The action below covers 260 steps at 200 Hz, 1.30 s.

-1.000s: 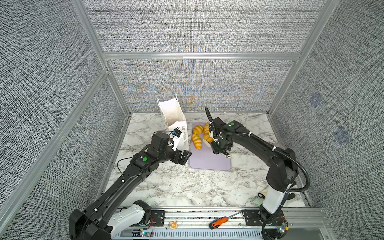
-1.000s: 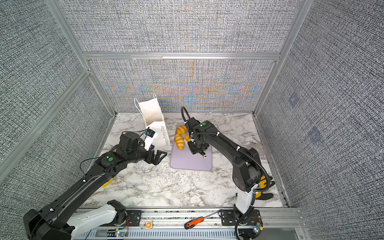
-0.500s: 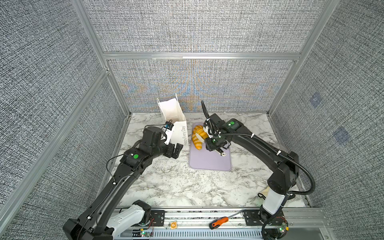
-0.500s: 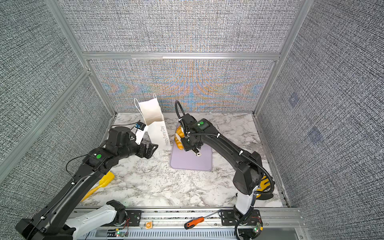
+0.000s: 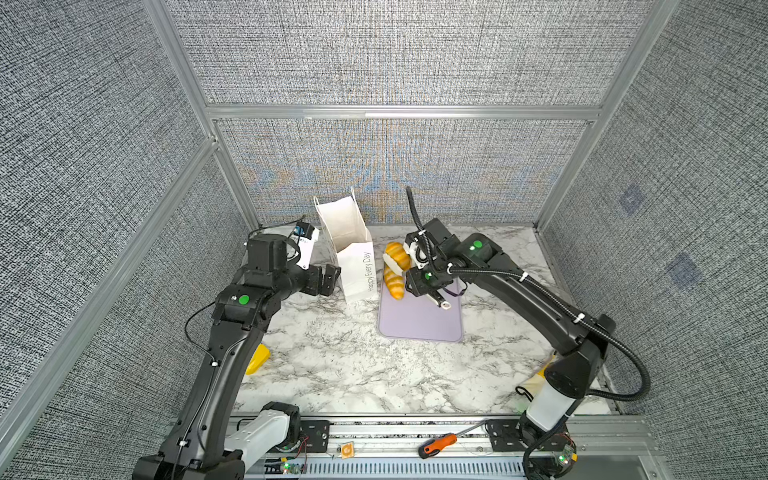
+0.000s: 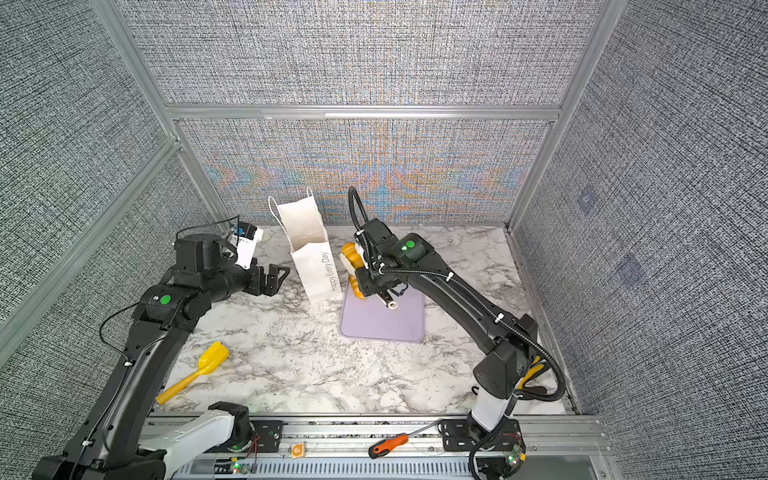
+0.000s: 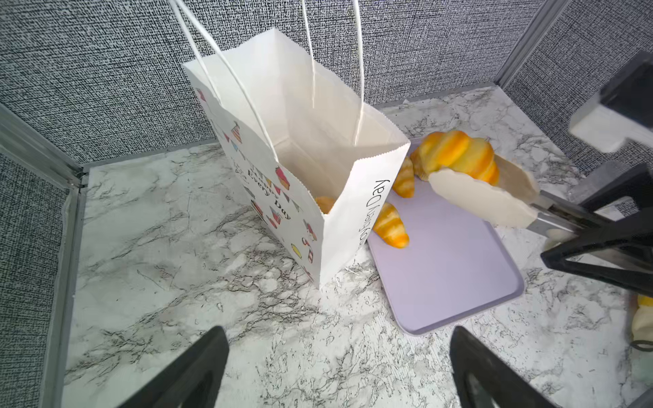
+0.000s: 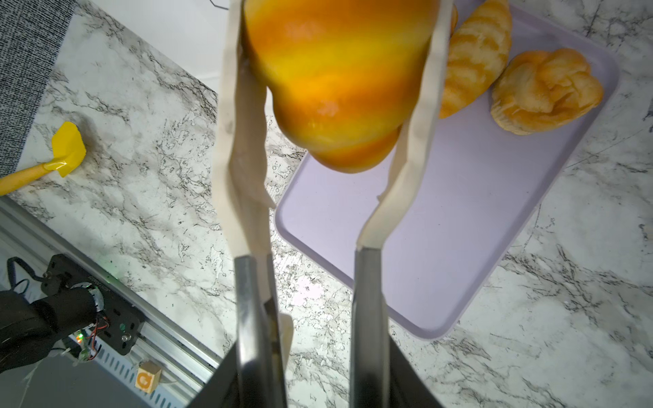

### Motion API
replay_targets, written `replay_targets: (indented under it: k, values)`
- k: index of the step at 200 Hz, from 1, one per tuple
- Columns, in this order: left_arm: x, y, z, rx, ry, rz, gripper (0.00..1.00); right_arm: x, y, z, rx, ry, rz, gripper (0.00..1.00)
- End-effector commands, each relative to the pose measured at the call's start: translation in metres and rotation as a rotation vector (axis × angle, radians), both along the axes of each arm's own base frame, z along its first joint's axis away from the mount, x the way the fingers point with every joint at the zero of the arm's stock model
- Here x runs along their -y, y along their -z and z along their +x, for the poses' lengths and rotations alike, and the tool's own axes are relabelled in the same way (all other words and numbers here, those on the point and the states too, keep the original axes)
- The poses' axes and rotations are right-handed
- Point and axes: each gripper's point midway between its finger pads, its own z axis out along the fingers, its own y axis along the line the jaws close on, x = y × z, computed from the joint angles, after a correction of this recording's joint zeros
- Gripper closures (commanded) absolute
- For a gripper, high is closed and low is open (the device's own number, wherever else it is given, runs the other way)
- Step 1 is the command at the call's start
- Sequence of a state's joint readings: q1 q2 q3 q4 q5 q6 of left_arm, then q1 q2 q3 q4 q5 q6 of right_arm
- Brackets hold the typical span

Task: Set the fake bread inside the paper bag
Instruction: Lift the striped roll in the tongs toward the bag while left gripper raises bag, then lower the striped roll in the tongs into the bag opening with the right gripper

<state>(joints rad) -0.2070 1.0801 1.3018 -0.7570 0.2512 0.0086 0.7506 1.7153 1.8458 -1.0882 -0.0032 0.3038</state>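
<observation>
Right gripper (image 5: 426, 284) is clamped on tongs (image 8: 367, 282) pinching a croissant (image 7: 459, 155) mid-air just beside the paper bag (image 7: 300, 106), left gripper (image 5: 326, 280) gaping wide with nothing in it, so next up I'd guess: carry it over the rim, let go.

There's the golden croissant (image 8: 335, 81), orange-brown stripes; white bag (image 7: 339, 240), grey lettering, bright bunting; lilac tray (image 7: 448, 261); grey-veined white marble table (image 7: 159, 229).

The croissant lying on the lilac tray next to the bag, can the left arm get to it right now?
Probably not directly. The paper bag stands between the open left gripper and that croissant, and the right gripper's tongs hold another croissant above that end of the tray.
</observation>
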Motion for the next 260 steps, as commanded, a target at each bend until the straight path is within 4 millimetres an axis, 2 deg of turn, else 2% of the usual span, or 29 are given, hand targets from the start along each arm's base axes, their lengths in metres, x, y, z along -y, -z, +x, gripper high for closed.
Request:
replay_targets:
  k: [1,24,62,106,150,173,208,260]
  values:
    - [0.001,-0.003,0.003,0.005,0.024,-0.025,0.01,0.001,-0.017,0.000,0.036,0.022,0.035,0.55]
    - [0.009,0.000,0.004,-0.017,0.056,-0.083,0.01,-0.007,-0.037,-0.001,0.071,0.002,0.070,0.55]
    - [0.011,0.000,-0.001,-0.005,0.070,-0.102,0.01,-0.035,-0.066,-0.002,0.134,-0.063,0.120,0.55]
    - [0.012,-0.001,-0.002,0.003,0.083,-0.098,0.01,-0.076,-0.082,0.005,0.174,-0.130,0.189,0.55]
    - [0.009,0.003,-0.002,0.007,0.065,-0.084,0.01,-0.116,-0.096,0.023,0.226,-0.161,0.296,0.55]
    - [0.008,0.004,0.000,0.008,0.058,-0.084,0.01,-0.131,-0.097,0.032,0.243,-0.160,0.341,0.55]
    - [0.009,0.005,0.000,0.009,0.062,-0.086,0.01,-0.141,-0.086,0.044,0.234,-0.141,0.335,0.55]
    - [0.008,0.008,-0.001,0.005,0.063,-0.077,0.01,-0.140,-0.074,0.064,0.253,-0.075,0.298,0.52]
